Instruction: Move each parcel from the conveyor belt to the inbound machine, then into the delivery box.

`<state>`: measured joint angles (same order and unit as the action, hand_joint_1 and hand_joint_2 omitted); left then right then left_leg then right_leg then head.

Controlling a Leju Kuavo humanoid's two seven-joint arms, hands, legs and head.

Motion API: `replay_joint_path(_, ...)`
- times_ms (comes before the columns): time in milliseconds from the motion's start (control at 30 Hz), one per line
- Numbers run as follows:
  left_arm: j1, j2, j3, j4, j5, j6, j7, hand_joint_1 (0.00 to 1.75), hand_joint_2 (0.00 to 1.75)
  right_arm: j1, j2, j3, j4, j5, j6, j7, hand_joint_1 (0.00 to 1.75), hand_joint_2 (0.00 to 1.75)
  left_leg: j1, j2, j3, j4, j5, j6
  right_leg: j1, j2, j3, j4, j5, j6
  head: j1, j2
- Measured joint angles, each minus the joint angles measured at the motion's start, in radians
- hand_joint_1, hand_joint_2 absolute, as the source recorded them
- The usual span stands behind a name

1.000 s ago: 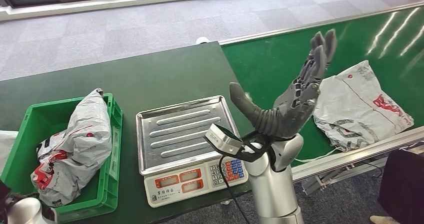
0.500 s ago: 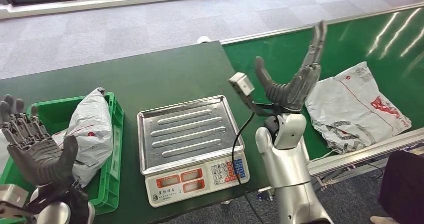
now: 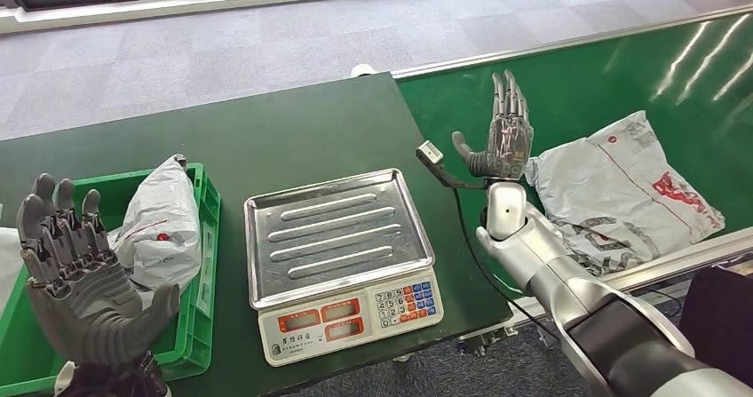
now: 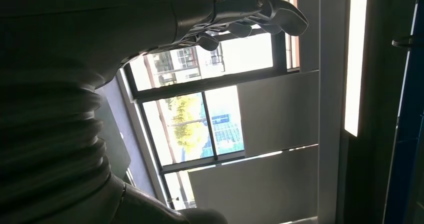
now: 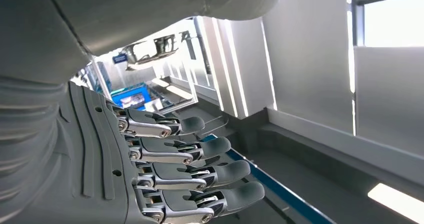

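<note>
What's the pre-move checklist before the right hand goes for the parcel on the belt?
1. Right hand free, fingers apart: ok.
2. Left hand free, raised in front of the green box: ok.
3. Parcel on the conveyor belt beside the right hand, unobstructed: ok.
4. Scale tray bare, ready to receive: ok.
5. Green box already holds a parcel; room for another: cannot tell.
6. Belt stopped: cannot tell.

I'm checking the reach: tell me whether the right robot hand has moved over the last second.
Yes. The right robot hand has moved away from the scale, out over the conveyor belt, beside the parcel, open and empty.
</note>
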<state>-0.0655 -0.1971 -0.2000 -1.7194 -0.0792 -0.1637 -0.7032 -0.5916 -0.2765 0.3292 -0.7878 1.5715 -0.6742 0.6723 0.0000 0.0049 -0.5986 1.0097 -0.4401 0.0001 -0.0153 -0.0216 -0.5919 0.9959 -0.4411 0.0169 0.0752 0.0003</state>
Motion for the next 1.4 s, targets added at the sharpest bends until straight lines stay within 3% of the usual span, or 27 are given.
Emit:
replay_joint_path(267, 0.019, 0.014, -0.022, -0.031, -0.006, -0.002, 0.000, 0.00, 1.75, -0.046, -0.001, 0.000, 0.160, 0.001, 0.026, -0.011, 0.00, 1.75, 0.000, 0.000, 0.000, 0.000, 0.000, 0.000, 0.000, 0.001, -0.001, 0.000, 0.000, 0.000, 0.000, 0.000)
replay_joint_path(467, 0.050, 0.027, -0.047, -0.067, -0.027, 0.016, 0.000, 0.00, 1.75, -0.070, -0.002, -0.011, 0.274, 0.000, 0.148, -0.039, 0.00, 1.75, 0.000, 0.000, 0.000, 0.000, 0.000, 0.000, 0.000, 0.001, -0.001, 0.000, 0.000, 0.000, 0.000, 0.000)
replay_joint_path(833, 0.084, 0.043, -0.052, -0.070, -0.053, 0.052, 0.000, 0.00, 1.75, -0.073, -0.002, -0.096, 0.360, 0.000, 0.394, 0.003, 0.00, 1.75, 0.000, 0.001, 0.000, 0.000, 0.000, 0.000, 0.000, 0.001, -0.001, 0.000, 0.000, 0.000, 0.000, 0.000)
replay_joint_path(1400, 0.097, 0.048, -0.052, -0.055, -0.075, 0.085, 0.001, 0.00, 1.75, -0.090, -0.002, -0.148, 0.389, 0.001, 0.476, 0.000, 0.00, 1.75, 0.000, 0.001, 0.000, 0.000, 0.000, 0.000, 0.000, 0.001, -0.001, 0.000, 0.000, 0.000, 0.000, 0.000)
